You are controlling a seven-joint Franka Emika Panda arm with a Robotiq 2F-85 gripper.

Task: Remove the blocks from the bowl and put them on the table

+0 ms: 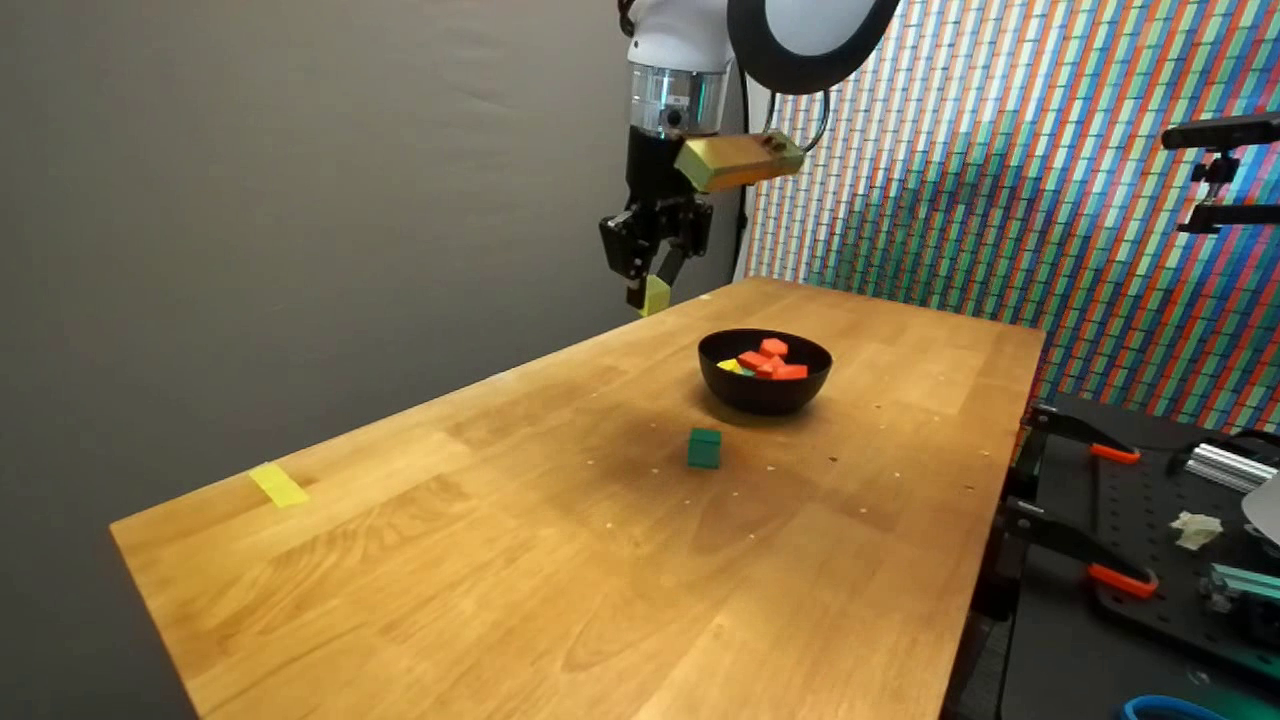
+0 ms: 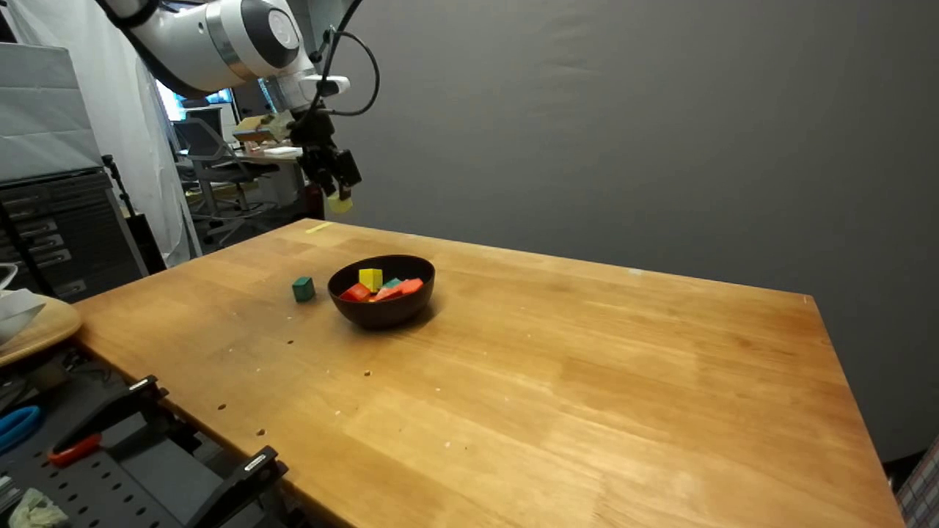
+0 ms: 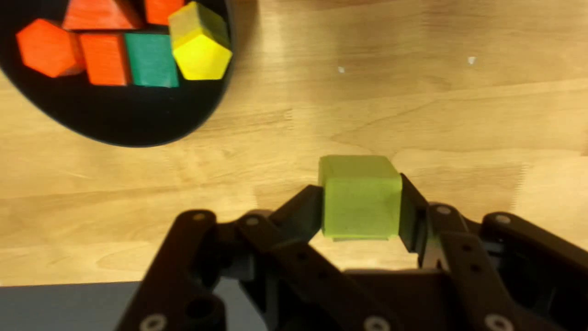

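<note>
A yellow-green block is pinched between the two fingers of my gripper, which is shut on it. In both exterior views the gripper hangs well above the table, near its wall-side edge. The black bowl stands on the table, off to one side of the gripper. Inside it lie several red-orange blocks, a green block and a yellow block; some are partly hidden by the rim. Another green block rests on the wood beside the bowl, outside the wrist view.
A flat pale yellow strip is stuck near a table edge. Along the opposite side run a black perforated board and clamps with orange parts. A grey wall rises behind the table. A camera on a mount juts in beyond the table.
</note>
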